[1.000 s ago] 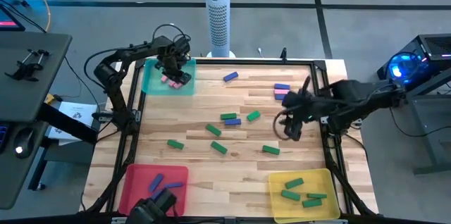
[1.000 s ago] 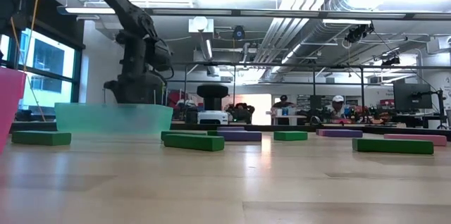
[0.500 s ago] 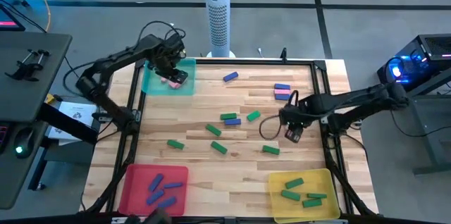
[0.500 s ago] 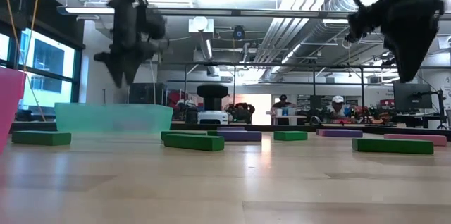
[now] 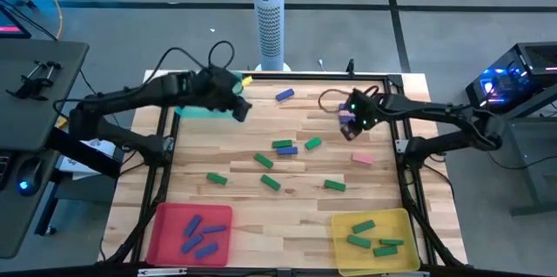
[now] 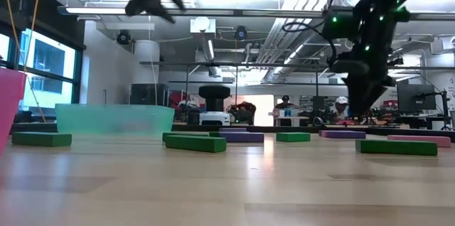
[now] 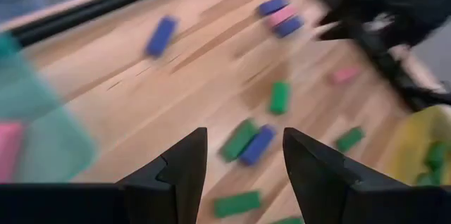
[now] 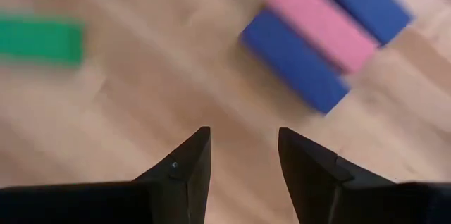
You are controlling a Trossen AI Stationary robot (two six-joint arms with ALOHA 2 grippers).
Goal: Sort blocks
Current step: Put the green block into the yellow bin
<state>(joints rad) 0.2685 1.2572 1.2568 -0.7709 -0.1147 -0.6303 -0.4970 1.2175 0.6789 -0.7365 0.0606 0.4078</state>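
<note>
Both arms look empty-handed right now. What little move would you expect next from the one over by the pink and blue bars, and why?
Probably a short move over to a block. The right pincer hangs open and empty above a tight cluster at the table's far right: a pink block sandwiched between two blue blocks. Lowering onto one would let it grab. The left pincer, also open and empty, sits near the teal tray.

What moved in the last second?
The left tool rose off the teal tray toward mid-table. The right tool dropped toward the far blue-and-pink cluster, uncovering a pink block. Trays and other blocks stayed put.
</note>
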